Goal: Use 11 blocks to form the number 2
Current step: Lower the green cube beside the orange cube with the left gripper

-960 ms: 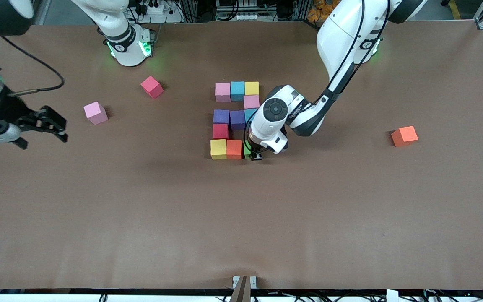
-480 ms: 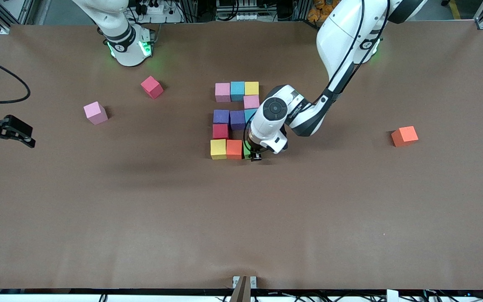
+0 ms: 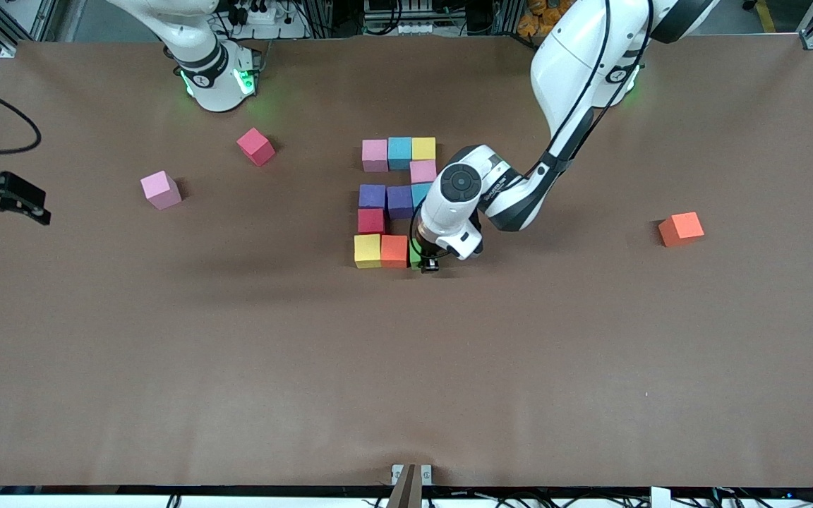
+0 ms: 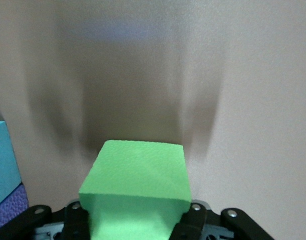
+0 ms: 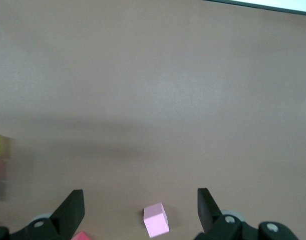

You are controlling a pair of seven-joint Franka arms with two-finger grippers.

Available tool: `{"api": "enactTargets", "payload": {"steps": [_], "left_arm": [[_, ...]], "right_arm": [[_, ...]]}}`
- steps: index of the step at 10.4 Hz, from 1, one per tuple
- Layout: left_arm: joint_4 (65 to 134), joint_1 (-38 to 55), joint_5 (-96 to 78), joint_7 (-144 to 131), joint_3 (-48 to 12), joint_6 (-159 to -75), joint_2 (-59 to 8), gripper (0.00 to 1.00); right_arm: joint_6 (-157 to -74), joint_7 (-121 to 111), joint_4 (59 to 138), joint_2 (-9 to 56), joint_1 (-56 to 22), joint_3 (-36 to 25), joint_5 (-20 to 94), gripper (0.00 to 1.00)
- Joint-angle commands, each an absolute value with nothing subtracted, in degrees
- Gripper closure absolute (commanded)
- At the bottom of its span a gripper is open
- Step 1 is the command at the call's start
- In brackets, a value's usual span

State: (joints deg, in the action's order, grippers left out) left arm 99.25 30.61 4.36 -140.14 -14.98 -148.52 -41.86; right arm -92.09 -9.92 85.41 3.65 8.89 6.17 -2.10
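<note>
Loose blocks: we see a pink block [image 3: 161, 190] and a red block [image 3: 255, 146] lying apart toward the right arm's end of the counter [image 3: 406, 367], and an orange block [image 3: 681, 228] alone toward the left arm's end.
In the way: the left arm's wrist hangs over the digit's corner nearest its own end, covering the end of the middle row and most of the green block [image 3: 415, 252].
Hidden: in the front view we make out only a sliver of green beside the orange cube [image 3: 394, 250]; whether it sits flush with that cube we cannot tell.
Cut off: the right gripper [image 3: 4, 201] shows only partly at the edge of the front view.
Number 2: the number 2 [image 3: 394, 201] lies mid-counter, well apart from the loose blocks. Farthest row from the front camera is pink, light blue, yellow; then one pink cube; then purple, purple, light blue; then one red cube; the nearest row is yellow, orange and the green sliver.
Left gripper: the left gripper [image 4: 137, 220] is at the end of the nearest row, jaws closed on the green block's sides, as the left wrist view shows.
Right gripper: it hangs over the counter's edge at the right arm's end, still moving outward, jaws spread wide with nothing between them.
</note>
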Motion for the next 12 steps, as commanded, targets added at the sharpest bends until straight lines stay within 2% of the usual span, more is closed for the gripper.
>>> {"api": "enactTargets", "payload": {"steps": [1,3,4,6,9,12], "left_arm": [[98.3,31.4,6.1,-141.6,-14.5,-149.2,-42.6,0.97],[98.3,31.3,6.2,-141.6,-14.5,-149.2,-42.9,0.96],[98.3,31.3,6.2,-141.3,-14.5,-149.3,-43.0,0.87],[98.2,31.3,6.3,-139.2,-14.5,-150.2,-43.1,0.00],[98.2,31.1,6.3,-136.1,-14.5,-150.2,-42.5,0.00],[97.1,30.4,6.6,-133.5,-14.5,-150.2,-41.0,0.00]], "right_arm": [[-90.7,-10.4,85.9,1.2,10.4,6.7,1.1,0.00],[-89.9,-9.8,86.0,0.1,9.2,3.7,3.4,0.00],[-89.7,-9.6,86.0,0.1,7.1,0.2,5.3,0.00],[-89.6,-9.7,86.0,0.3,2.4,-5.4,5.3,0.00],[-90.5,-9.8,86.0,0.7,1.9,-5.4,4.4,0.00],[-95.4,-9.8,85.8,1.8,0.2,-5.3,1.8,0.00]]}}
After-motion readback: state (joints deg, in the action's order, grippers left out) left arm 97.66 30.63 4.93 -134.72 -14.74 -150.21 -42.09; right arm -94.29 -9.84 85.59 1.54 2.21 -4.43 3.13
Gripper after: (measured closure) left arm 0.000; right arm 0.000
